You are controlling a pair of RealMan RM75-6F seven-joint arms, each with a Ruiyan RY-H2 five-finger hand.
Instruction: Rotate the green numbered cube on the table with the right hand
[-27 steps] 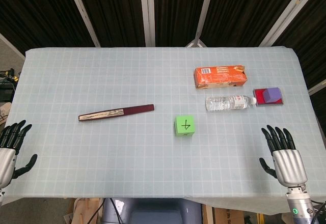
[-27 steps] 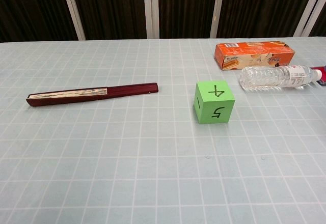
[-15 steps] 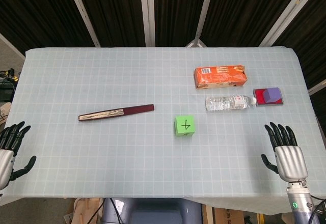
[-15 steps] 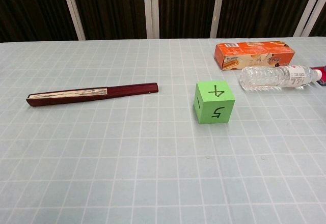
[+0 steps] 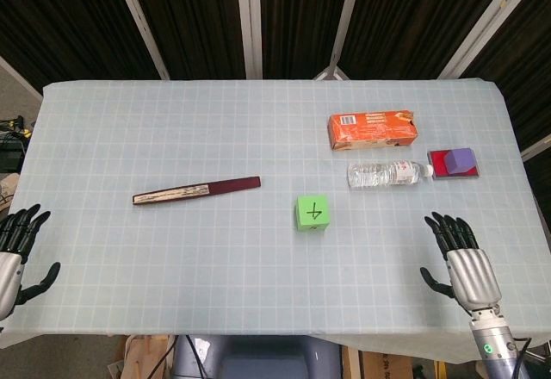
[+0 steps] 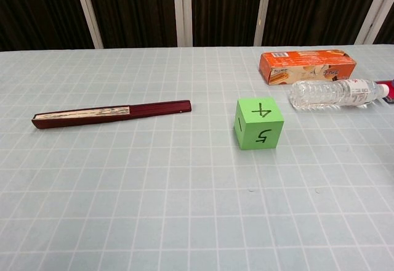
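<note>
- Green numbered foam-like cube (image 5: 312, 213) is sitting untouched near the middle of the pale gridded tablecloth (image 5: 172, 121), showing a 4 on top and, in the chest view, a 5 toward the robot and a 1 on its left side.
- Right hand (image 5: 463, 261) is hovering at the near right edge of the table, well apart from the cube, fingers spread and grasping nothing; judging by this, the reach is only beginning.
- Left hand (image 5: 15, 254) is idling off the near left corner, fingers apart and likewise holding nothing.
- Next move, I judge, is calling for the right hand to travel leftward and forward, settle over the cube and close on opposite faces before turning it.
- Counting: one green cube, one closed dark-red folding fan (image 5: 196, 190), one orange carton (image 5: 372, 129), one clear plastic bottle (image 5: 389, 173) lying on its side, one red-and-purple block (image 5: 454, 163), two hands.
</note>
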